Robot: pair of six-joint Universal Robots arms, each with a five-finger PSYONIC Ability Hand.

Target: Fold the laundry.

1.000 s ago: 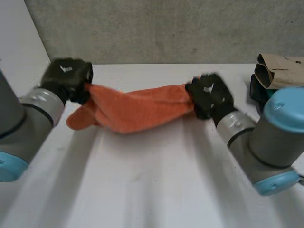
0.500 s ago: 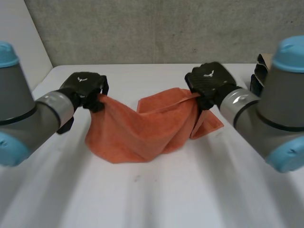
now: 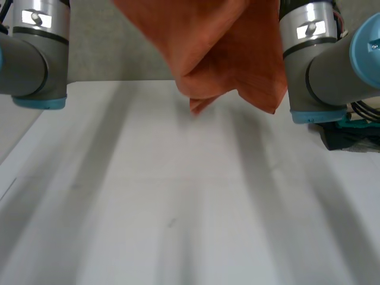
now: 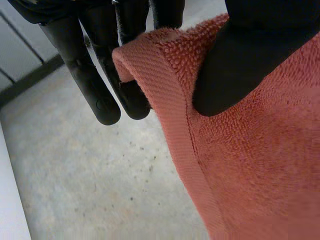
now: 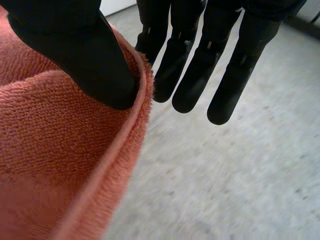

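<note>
Head view: an orange towel (image 3: 225, 47) hangs bunched between the left arm (image 3: 35, 53) and right arm (image 3: 320, 65), over the white table (image 3: 178, 208). A teal-and-black object (image 3: 350, 127) sits beside the right arm.

Left wrist view: the left hand (image 4: 240, 60) pinches the towel's hemmed corner between thumb and fingers.

Right wrist view: the right hand (image 5: 80, 45) clamps the towel's edge under its thumb, with the other fingers straight.

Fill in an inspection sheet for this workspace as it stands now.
Surface: white table, one small dark speck near its middle.
Job's things: orange towel hangs bunched, held up by both hands.
Clutter: dark and teal item at the table's right edge.
Hands: left hand pinches the towel's hem between thumb and fingers; right hand pinches its edge the same way.
Cables: black cables beside the right arm.
Surroundings: grey wall behind the table.
</note>
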